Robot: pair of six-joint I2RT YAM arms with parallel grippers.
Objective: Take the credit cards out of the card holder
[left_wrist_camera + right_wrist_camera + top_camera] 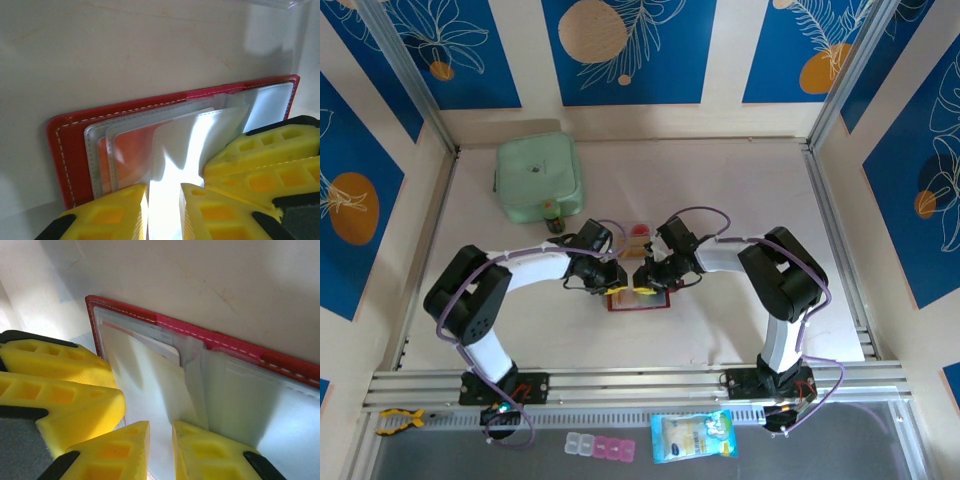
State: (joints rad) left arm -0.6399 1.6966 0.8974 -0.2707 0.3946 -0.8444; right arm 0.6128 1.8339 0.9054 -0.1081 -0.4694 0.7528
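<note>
Your desk (740,200) is a pale cream surface boxed in by walls of blue panels printed with orange and cream leaves. Both arms fold inward at the elbow and meet at the middle, wrists tipped down, with the left tool (610,275) and the right tool (646,274) side by side over the open card holder (638,299), which lies flat between them. The overhead view hides only part of its pockets under the wrists. Your left wrist camera shows an orange credit card (130,150) tucked inside a clear pocket, and your right wrist camera shows a cream one (166,348) with its corner poking out of another. In each wrist view the yellow fingers stand close together with a narrow gap and a clear pocket leaf runs into it; I cannot tell whether either tool actually pinches the leaf. A small pink and red thing (638,232) lies just beyond the holder, too small to read. A pale green container (538,178) sits well apart at the back left.
</note>
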